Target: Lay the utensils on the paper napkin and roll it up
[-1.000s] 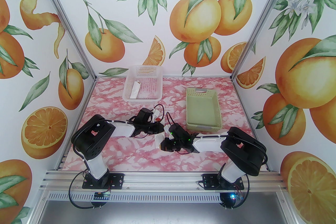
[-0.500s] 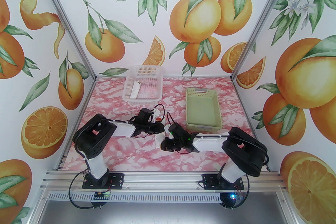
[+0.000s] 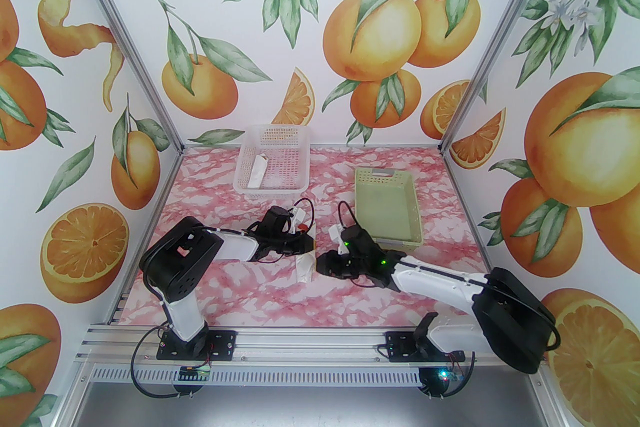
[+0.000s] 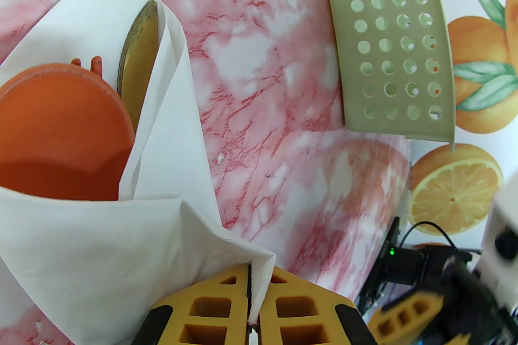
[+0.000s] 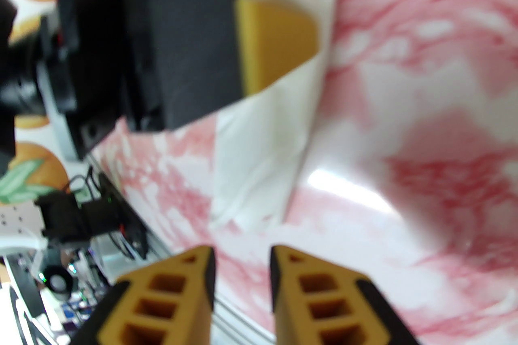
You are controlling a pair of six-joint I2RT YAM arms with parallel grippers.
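**Rolled napkin (image 3: 305, 267) on the counter (image 3: 240, 280), just left of the green basket's (image 3: 361, 207) near-left corner.**

Its long axis runs far to near, roughly parallel to that basket's left wall. The spoon (image 4: 60, 133), fork tines (image 4: 95, 63) and knife blade (image 4: 139, 52) poke from the far end. The left tool (image 4: 251, 297) is clenched on a loose napkin corner. The right tool (image 5: 242, 274), fingers parted and grasping nothing, sits between roll and basket, so it is likely nearer the free near end. The green basket shows only its bare floor. The white basket (image 3: 300, 164), left of it and farther back, holds a paper roll (image 3: 257, 172).
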